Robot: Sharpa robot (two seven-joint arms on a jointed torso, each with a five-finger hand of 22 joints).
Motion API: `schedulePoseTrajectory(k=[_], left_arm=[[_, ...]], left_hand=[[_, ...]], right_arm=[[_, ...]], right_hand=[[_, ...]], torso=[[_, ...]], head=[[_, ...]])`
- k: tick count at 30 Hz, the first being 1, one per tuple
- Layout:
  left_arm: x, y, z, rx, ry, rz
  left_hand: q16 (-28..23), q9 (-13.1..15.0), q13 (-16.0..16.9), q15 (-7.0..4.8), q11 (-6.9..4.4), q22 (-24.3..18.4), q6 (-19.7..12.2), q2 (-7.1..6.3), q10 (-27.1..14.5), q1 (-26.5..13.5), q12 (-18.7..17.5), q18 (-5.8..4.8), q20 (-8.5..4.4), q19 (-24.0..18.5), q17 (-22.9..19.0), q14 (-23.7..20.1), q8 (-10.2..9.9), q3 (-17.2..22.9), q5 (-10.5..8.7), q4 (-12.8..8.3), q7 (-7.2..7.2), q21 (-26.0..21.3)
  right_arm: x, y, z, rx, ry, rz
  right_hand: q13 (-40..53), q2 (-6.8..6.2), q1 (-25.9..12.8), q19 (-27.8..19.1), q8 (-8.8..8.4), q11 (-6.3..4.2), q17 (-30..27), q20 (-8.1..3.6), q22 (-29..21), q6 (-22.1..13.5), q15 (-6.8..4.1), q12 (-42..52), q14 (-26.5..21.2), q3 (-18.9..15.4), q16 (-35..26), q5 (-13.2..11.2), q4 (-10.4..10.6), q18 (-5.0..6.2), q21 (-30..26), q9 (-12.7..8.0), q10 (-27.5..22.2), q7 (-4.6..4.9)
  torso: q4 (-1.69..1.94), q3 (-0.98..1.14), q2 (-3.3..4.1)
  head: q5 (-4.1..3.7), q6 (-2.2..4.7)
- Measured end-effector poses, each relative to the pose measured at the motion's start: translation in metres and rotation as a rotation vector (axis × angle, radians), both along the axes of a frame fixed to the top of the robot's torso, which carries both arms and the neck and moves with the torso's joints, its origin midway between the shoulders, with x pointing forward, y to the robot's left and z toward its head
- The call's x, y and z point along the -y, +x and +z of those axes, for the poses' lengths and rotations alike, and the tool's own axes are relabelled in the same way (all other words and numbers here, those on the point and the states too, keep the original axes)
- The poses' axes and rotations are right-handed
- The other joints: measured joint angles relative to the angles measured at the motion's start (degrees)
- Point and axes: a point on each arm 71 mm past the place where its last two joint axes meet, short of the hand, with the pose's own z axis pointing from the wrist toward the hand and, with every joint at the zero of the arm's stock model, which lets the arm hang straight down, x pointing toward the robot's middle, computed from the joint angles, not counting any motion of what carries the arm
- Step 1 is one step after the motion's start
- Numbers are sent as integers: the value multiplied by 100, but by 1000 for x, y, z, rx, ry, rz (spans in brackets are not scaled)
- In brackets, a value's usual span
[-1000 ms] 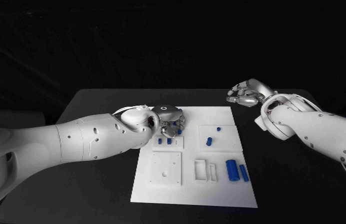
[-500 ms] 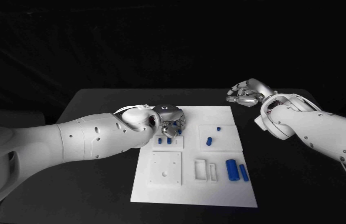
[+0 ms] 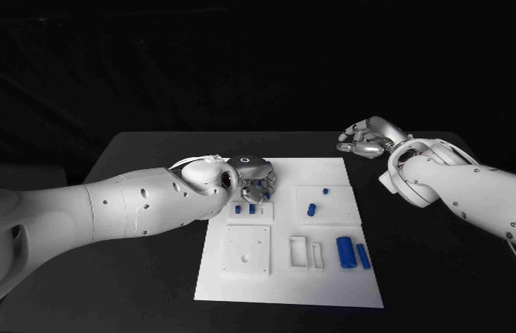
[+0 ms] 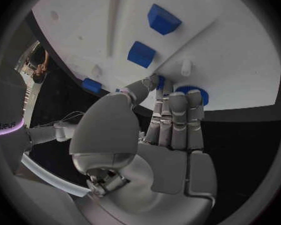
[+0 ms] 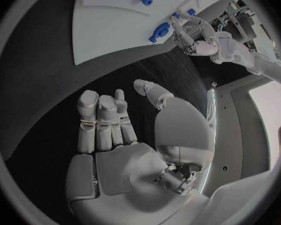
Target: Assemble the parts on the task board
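While the left hand (image 3: pixel 255 180) hangs over the far left part of the task board (image 3: pixel 323 288), its fingers (image 4: pixel 178 112) are curled down onto a small blue part (image 4: pixel 192 92) there; whether it actually pinches the piece I cannot tell. Probably it is pressing or seating that part, since two blue pegs (image 3: pixel 245 209) already stand in the block just nearer the robot. Two larger blue cylinders (image 3: pixel 354 253) lie by the board's right edge, likely awaiting their turn. Off the board, above the table's far right corner, the right hand (image 3: pixel 369 138) is held clear, its fingers loosely curled on nothing.
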Motion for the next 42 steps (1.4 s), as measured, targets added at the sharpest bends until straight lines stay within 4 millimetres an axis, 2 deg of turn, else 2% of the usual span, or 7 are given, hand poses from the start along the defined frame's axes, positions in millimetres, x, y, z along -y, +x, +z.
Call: schedulePoseTrajectory(k=[3, 9, 13, 24, 33, 42], left_arm=[[0, 0, 0, 0, 1, 2], [-1, 0, 0, 2, 1, 6], [-1, 0, -1, 4, -2, 8], [-14, -3, 0, 28, -42, 28], [-21, -1, 22, 73, -168, 57], [-48, -5, 28, 40, -213, 111]], left_hand=[[26, 1, 12, -41, -34, 6, 93, 78, 110, 25, -10, 1, 6, 47, 0, 59, 48, 47, -21, -48, -20, 23], [49, 4, 32, -64, -59, 10, 130, 144, 161, 19, 13, 1, -9, 102, -1, 122, 66, 61, -43, -78, -30, 44], [49, 5, 32, -86, -89, 10, 157, 152, 193, 28, 13, 1, -44, 138, -1, 158, 66, 67, -40, -85, -57, 44], [71, -6, 34, -84, -90, 15, 203, 159, 234, 35, 7, -1, -35, 210, -5, 223, 89, 70, -7, -121, -61, 67], [71, -26, 38, -112, -91, 14, 204, 156, 274, 37, 0, -1, -74, 271, -8, 294, 89, 77, 12, -142, -62, 67], [71, -26, 38, -112, -90, 19, 221, 155, 274, 37, 0, -2, -72, 273, -14, 296, 82, 76, 12, -142, -44, 67]], right_arm=[[0, 0, 0, 0, 0, 0], [0, 0, 0, 0, 0, 0], [0, 0, 0, 0, 0, 0], [1, 0, 0, 0, 0, -1], [1, 0, 0, 0, 0, -1], [4, 0, 0, -1, -1, -5]], right_hand=[[0, 0, 0, 0, 0, 0, 0, 0, 0, 0, 0, 0, 0, 0, 0, 0, 0, 0, 0, 0, 0, 0], [0, 12, -12, 0, 0, 0, 0, 0, 0, 1, 0, 5, 0, 0, 0, 0, 0, 0, 0, 0, 0, -2], [0, 23, -23, 0, 0, 0, 0, 0, 0, 2, 0, 26, 0, 0, 0, 0, 0, 0, 0, 0, 0, -2], [0, 23, -23, 0, 0, 0, 0, 0, 0, 10, 0, 27, 0, 0, 0, 0, 0, 0, 0, 1, 0, -10], [0, 23, -23, 0, 0, 0, -5, 0, 0, 8, 0, 26, 0, 0, 0, 0, 0, 0, 0, 1, 0, -8], [0, 23, -23, 0, 0, 0, -5, 1, 0, -1, 0, 26, 0, 0, 0, 0, 0, 0, 0, 1, 0, 1]], torso=[[1, 0, 0], [3, 0, -1], [2, -2, -1], [2, -5, -1], [3, -4, -1], [10, -1, -7]], head=[[-1, 0], [-1, 3], [-3, 7], [-10, 36], [-14, 49], [-5, 56]])
